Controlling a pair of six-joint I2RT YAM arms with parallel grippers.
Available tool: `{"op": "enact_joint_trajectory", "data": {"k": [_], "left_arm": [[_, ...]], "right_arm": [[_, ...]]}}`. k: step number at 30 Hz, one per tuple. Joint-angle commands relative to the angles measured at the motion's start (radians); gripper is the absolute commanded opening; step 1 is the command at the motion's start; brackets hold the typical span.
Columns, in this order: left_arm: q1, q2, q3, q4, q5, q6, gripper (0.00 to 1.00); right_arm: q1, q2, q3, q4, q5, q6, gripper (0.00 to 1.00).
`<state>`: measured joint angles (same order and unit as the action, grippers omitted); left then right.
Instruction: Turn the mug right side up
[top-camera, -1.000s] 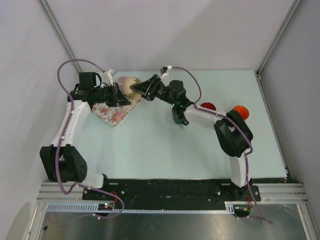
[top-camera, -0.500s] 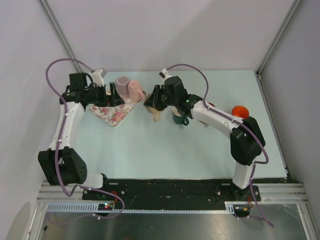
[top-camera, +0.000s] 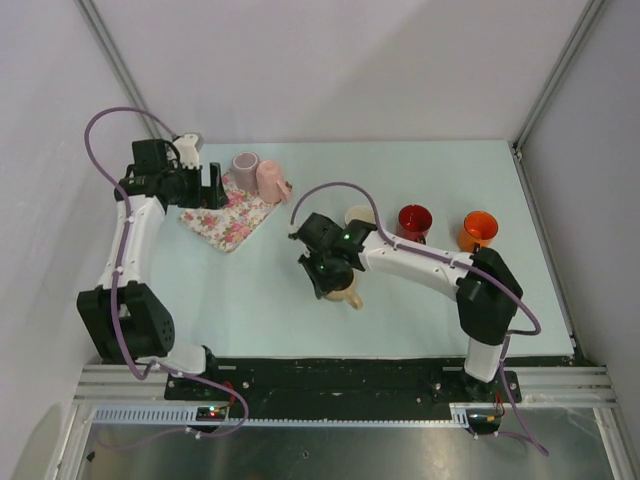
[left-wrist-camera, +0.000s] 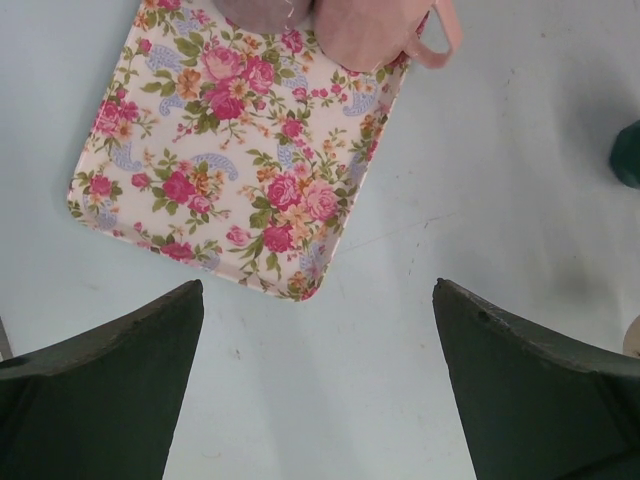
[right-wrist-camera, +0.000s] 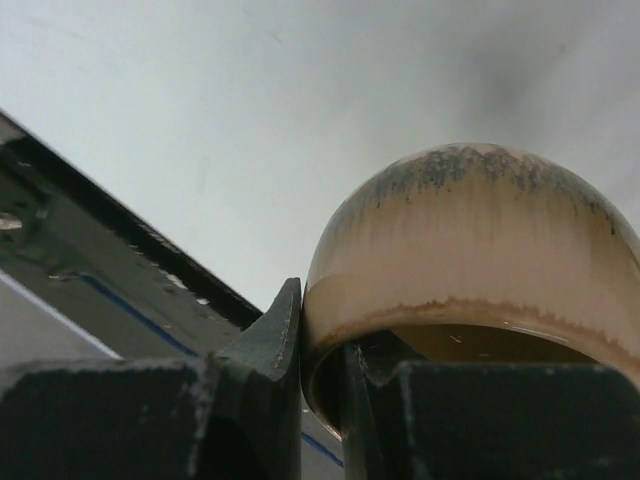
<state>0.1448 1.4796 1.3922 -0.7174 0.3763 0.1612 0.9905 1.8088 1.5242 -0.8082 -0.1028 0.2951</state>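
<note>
The right gripper (right-wrist-camera: 322, 350) pinches the mug (right-wrist-camera: 470, 240) by its rim, centre of top view. The left gripper (left-wrist-camera: 315, 295) is spread over the tray (left-wrist-camera: 230, 180), upper left.

Upper left in the frame lies a tray (top-camera: 228, 218), a first cup (top-camera: 246, 165) and second cup (top-camera: 271, 180) side by side at its far edge. Right of centre, left cup (top-camera: 359, 216), middle cup (top-camera: 414, 220) and right cup (top-camera: 478, 229) stand in a row. Below the left cup, the right gripper (top-camera: 334, 280) grips the mug (top-camera: 345, 294).

Pink mugs (top-camera: 246, 165) (top-camera: 270, 180) 2, tan mug (top-camera: 340, 292) 1, cups (top-camera: 360, 215) (top-camera: 414, 220) (top-camera: 478, 228) 3, tray (top-camera: 225, 225) 1.
</note>
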Motion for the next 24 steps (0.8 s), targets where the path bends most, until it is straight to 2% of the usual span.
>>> {"op": "enact_joint_trajectory", "data": {"k": [1, 6, 11, 13, 15, 17, 19, 22, 24], "left_arm": [[-0.023, 0.020, 0.065, 0.011, -0.008, 0.055, 1.00], [-0.065, 0.035, 0.071, 0.010, -0.003, 0.145, 1.00], [-0.113, 0.060, 0.074, 0.011, -0.015, 0.299, 1.00], [-0.146, 0.070, 0.077, 0.010, -0.034, 0.392, 1.00], [-0.187, 0.081, 0.078, 0.011, -0.059, 0.513, 1.00], [-0.230, 0.092, 0.078, 0.010, -0.085, 0.663, 1.00], [-0.270, 0.098, 0.074, 0.011, -0.085, 0.833, 1.00], [-0.286, 0.102, 0.062, 0.010, 0.050, 1.108, 1.00], [-0.295, 0.127, 0.070, 0.010, 0.105, 1.251, 1.00]], "right_arm": [[-0.005, 0.006, -0.065, 0.012, 0.059, -0.028, 0.00], [-0.006, 0.048, -0.114, 0.053, 0.068, -0.026, 0.00], [-0.007, 0.070, -0.127, 0.058, 0.056, -0.041, 0.00], [-0.008, 0.064, -0.128, 0.055, 0.057, -0.048, 0.11], [-0.007, 0.052, -0.127, 0.050, 0.048, -0.061, 0.38], [-0.007, 0.026, -0.127, 0.045, 0.035, -0.070, 0.57], [-0.007, -0.009, -0.126, 0.041, 0.022, -0.086, 0.72], [-0.009, -0.085, -0.130, 0.044, 0.007, -0.127, 0.93], [-0.019, -0.138, -0.141, 0.055, -0.008, -0.149, 0.98]]}}
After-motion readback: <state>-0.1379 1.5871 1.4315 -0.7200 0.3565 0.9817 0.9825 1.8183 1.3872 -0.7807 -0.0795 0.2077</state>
